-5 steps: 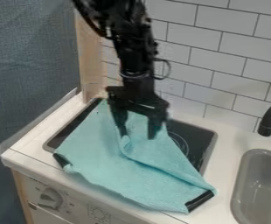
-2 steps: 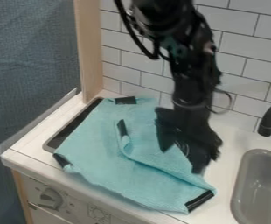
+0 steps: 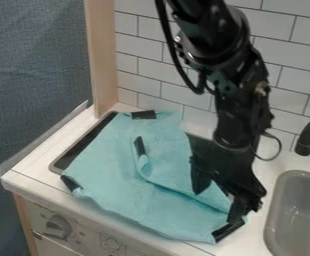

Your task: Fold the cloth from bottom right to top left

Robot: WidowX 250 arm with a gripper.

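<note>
The gripper (image 3: 218, 204) hangs low over the right part of the cloth, its fingers spread apart and nothing seen between them. One finger is above the folded layer; the other comes down beside the black patch (image 3: 227, 231) at the cloth's bottom right corner. Whether it touches the cloth, I cannot tell. The teal cloth (image 3: 124, 180) lies over the stove top, with one flap turned inward and a raised crease running down to the right. Other black patches mark its top edge (image 3: 143, 115), the flap's tip (image 3: 140, 145) and its left corner (image 3: 71, 183).
Dark stove top (image 3: 84, 145) shows along the cloth's left side. A grey sink (image 3: 304, 215) is at the right, under a black faucet (image 3: 309, 135). Behind stands the tiled wall (image 3: 158, 72), with a wooden post (image 3: 103, 55) at the back left. A knob (image 3: 57, 226) is on the front.
From above the cloth's upper middle, the gripper has moved right and down to near the bottom right corner. The top patch and flap tip have come into sight; the cloth looks unmoved.
</note>
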